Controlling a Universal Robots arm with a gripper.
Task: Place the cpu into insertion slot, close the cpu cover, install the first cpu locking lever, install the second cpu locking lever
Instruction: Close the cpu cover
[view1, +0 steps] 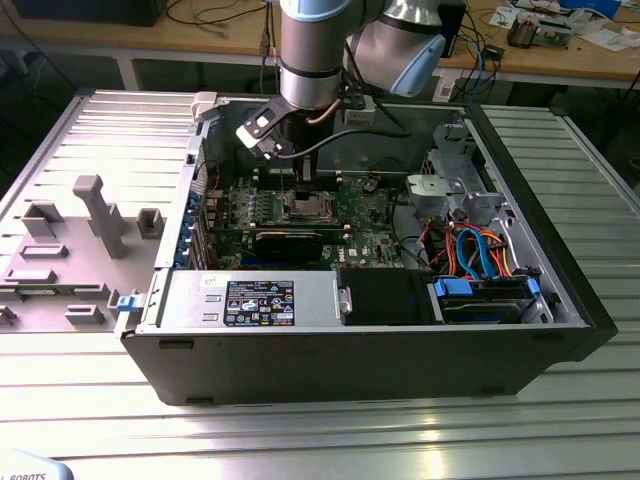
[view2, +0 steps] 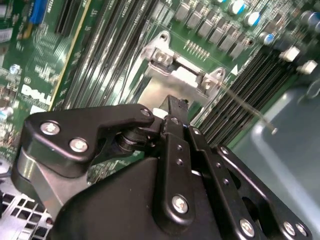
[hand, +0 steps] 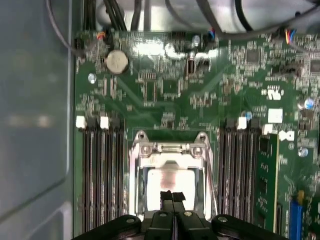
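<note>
Silver-topped cpu (hand: 167, 179) lies just beneath the hand (hand: 173, 196), which is closed and empty.

The motherboard (view1: 300, 215) is deep green, flecked with silver solder and ruled by black memory slots (hand: 102, 175). The cpu (hand: 170, 182) is pale silver-grey, the cpu cover (hand: 170, 148) shiny silver, and the gripper (hand: 172, 196) matte black. At the exterior view's right are orange and blue cables (view1: 475, 255). The case (view1: 350, 365) is black and the table (view1: 300, 430) pale grey, ribbed.
</note>
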